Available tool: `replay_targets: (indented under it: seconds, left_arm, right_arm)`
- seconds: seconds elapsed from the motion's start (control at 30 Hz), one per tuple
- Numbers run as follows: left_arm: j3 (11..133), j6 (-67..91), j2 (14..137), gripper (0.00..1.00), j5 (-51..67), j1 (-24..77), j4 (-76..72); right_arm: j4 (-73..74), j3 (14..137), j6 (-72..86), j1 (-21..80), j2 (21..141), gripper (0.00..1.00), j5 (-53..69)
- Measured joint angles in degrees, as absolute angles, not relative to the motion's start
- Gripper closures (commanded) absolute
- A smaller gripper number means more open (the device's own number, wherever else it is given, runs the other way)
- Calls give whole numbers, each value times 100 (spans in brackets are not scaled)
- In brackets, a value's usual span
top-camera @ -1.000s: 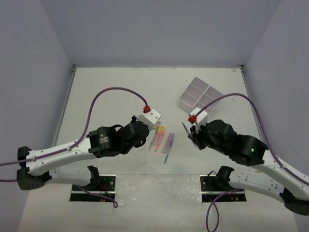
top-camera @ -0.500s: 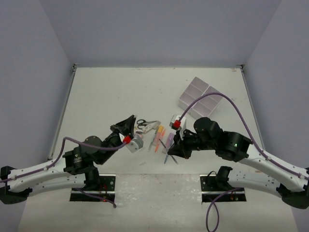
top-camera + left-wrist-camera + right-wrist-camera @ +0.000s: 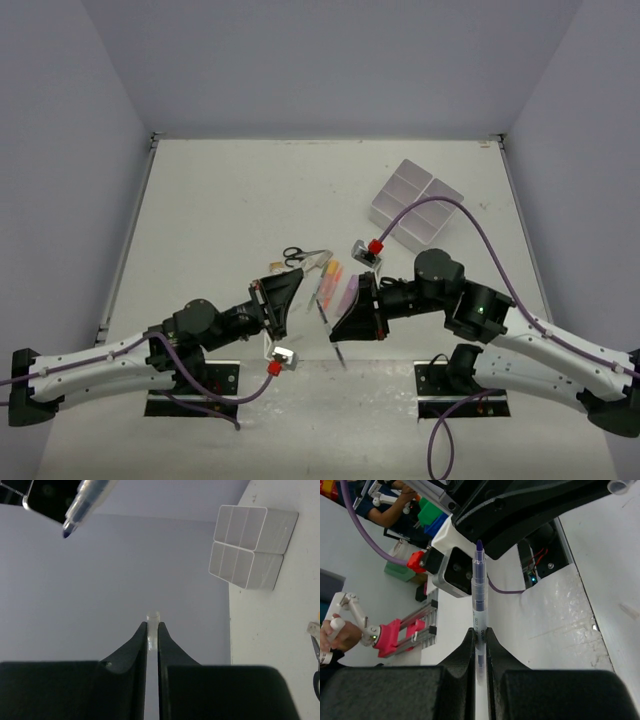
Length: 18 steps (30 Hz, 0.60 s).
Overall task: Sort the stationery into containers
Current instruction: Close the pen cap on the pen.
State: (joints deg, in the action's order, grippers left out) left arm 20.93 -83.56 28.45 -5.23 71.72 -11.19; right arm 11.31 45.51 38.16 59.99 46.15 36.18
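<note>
While a second earlier the left arm (image 3: 100,362) had reached out over the markers and the right arm (image 3: 545,340) had hung just to their right, the left had since turned its wrist and the right had moved toward the near edge of the surface (image 3: 220,200). Their wrists now faced each other, close together and well above the surface. Neither was carrying anything toward the white divided box (image 3: 415,198), which had not moved from the far right. As far as the overhead view showed, nothing lay in its compartments.

The left arm's turn had uncovered the black-handled scissors (image 3: 298,254). They lay on the surface just beyond the orange, pink and purple markers (image 3: 338,280), and none of these appeared to have been picked up.

The right pincer (image 3: 480,632) was clenched on a thin pen (image 3: 479,592), its dark uncovered tip pointing toward the left wrist. The left pincer (image 3: 152,626) was clenched too, with a small clear stub (image 3: 153,616) nipped between its fingertips. From the left wrist camera the pen tip hung up and to the side of that stub, apart from it.

Judging by this, the stub was probably the pen's cap and the arms had drawn together to fit it on. If so, sorting was on hold, with the pen still to be carried to a compartment and the rest waiting on the surface.
</note>
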Motion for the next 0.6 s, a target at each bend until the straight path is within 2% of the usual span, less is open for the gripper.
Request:
replay_targets:
  seconds: [0.6]
  left_arm:
    - [2086,-10018,2942,100,-444,7172,-944]
  right_arm:
    - [777,4082,4248,5487,5093,100,4430]
